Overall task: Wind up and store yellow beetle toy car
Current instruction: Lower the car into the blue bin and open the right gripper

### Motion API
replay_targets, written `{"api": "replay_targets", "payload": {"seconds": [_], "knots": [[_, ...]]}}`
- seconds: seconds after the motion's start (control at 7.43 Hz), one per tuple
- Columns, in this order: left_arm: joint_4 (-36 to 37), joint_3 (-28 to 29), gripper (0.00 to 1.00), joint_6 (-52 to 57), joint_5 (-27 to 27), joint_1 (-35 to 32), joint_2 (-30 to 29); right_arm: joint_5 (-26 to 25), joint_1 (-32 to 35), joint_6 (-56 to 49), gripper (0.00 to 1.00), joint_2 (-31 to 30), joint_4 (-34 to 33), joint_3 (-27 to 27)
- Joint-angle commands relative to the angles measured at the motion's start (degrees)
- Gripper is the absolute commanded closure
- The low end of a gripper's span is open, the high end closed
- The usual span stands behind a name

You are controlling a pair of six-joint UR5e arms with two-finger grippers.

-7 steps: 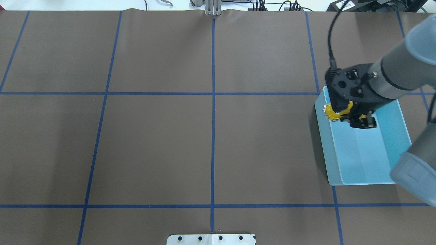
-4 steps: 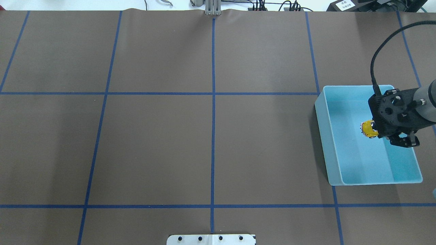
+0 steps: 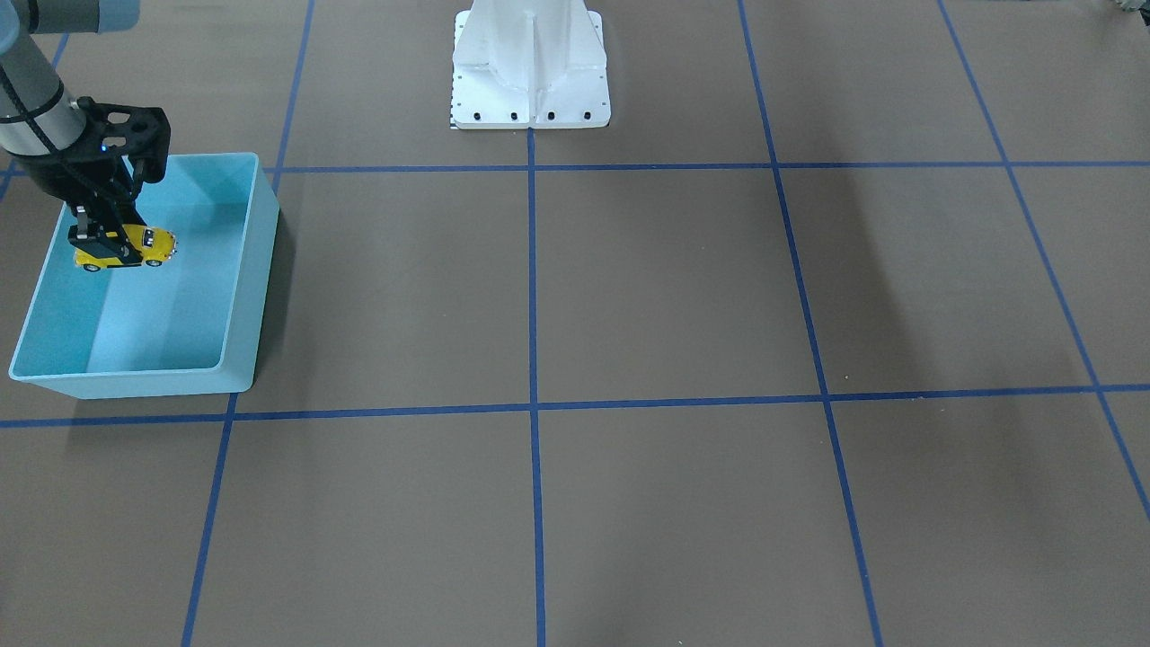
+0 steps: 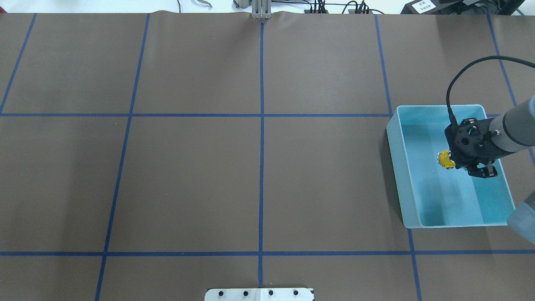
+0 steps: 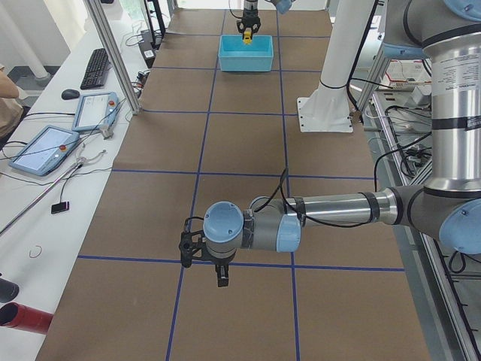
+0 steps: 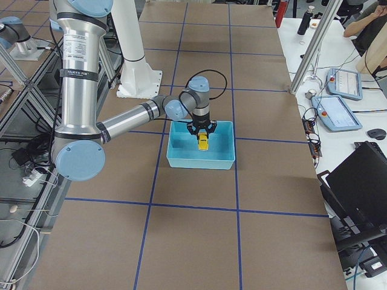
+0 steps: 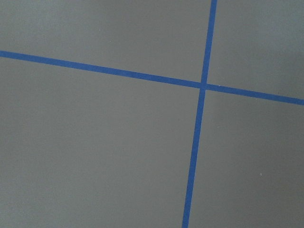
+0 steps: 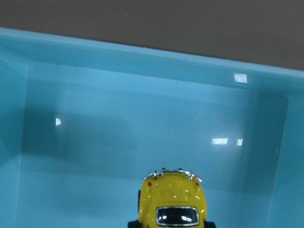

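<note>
The yellow beetle toy car [image 3: 135,246] hangs in my right gripper [image 3: 97,248], at about rim height over the light blue bin [image 3: 256,270]. The gripper is shut on the car's middle, and the car lies level. In the overhead view the car [image 4: 444,159] pokes out from under the gripper [image 4: 467,164], near the middle of the bin [image 4: 397,167]. The right wrist view shows the car's rear [image 8: 173,199] above the bin floor [image 8: 142,123]. My left gripper [image 5: 222,277] shows only in the exterior left view, low over the table; it is open.
The table is brown with a grid of blue tape lines [image 4: 261,167]. The robot's white base plate [image 3: 530,90] stands at the table's near-robot edge. The bin sits at the table's right end [image 6: 199,162]. The left wrist view shows only table and tape.
My right gripper has carried the car from over the bin's far left rim to the middle of the bin and lowered it to about rim height.
</note>
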Motion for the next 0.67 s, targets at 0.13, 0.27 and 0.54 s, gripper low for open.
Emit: {"api": "replay_targets", "payload": {"seconds": [0.13,0.27,0.54], "knots": [[0.0,0.0,0.0,0.0,0.0,0.0,0.0,1.1,-4.2,6.3,1.0,0.7,6.8,-5.9],[0.0,0.0,0.0,0.0,0.0,0.0,0.0,1.1,-6.0,8.1,1.0,0.7,7.2,-6.1],[0.0,0.0,0.0,0.1,0.0,0.0,0.0,1.1,-7.0,8.2,1.0,0.7,7.3,-5.7]]}}
